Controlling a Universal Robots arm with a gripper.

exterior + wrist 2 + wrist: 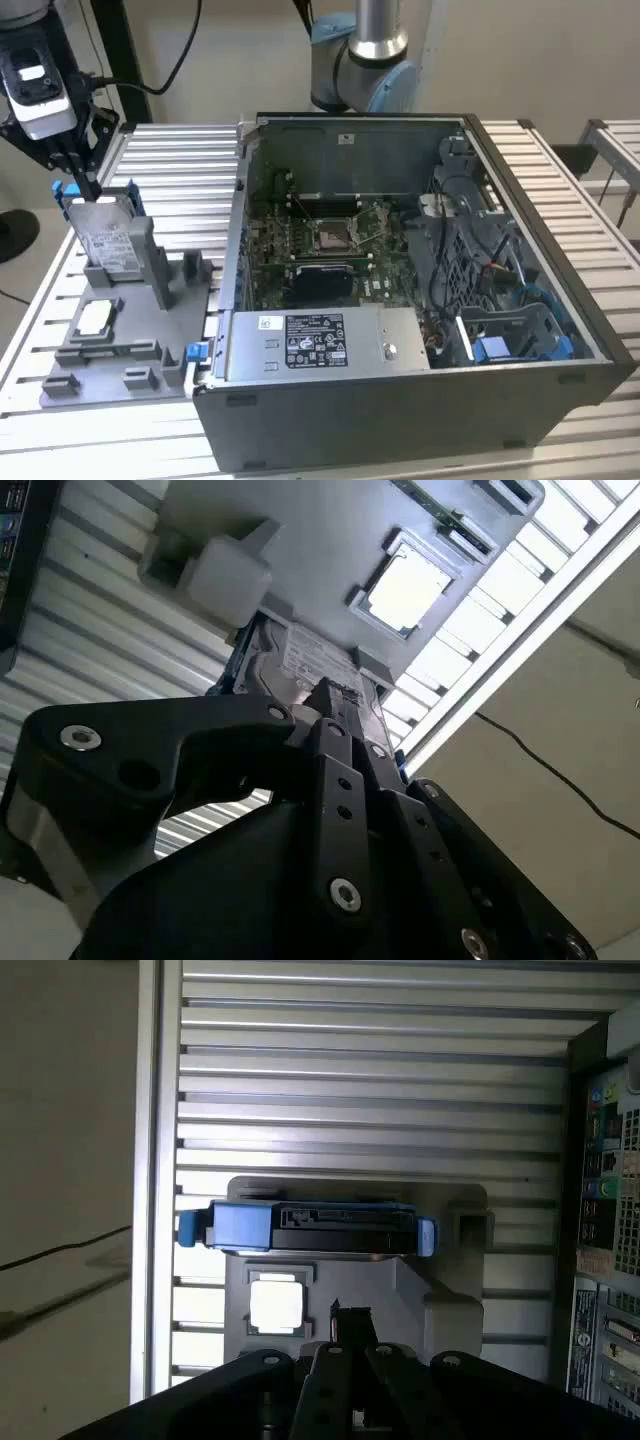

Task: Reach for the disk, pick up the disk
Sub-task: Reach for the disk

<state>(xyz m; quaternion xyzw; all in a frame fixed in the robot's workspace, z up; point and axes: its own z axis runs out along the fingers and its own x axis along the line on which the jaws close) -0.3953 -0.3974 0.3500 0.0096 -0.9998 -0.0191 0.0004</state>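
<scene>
The disk (108,243) is a silver-grey drive with a white label and blue rails. It stands tilted in a grey fixture (150,345) at the exterior view's left. My gripper (85,178) hangs just above the disk's upper edge, beside one blue rail, and its black fingers look shut with nothing between them. In the first wrist view the disk (320,1228) is seen edge-on, a short way beyond the gripper (350,1313). In the second wrist view the gripper (325,692) points at the disk's label (310,660).
A small square silver chip (95,318) lies in the fixture in front of the disk. An open computer case (400,280) with its board and cables stands at the exterior view's right. All of it rests on a slatted aluminium table (190,160).
</scene>
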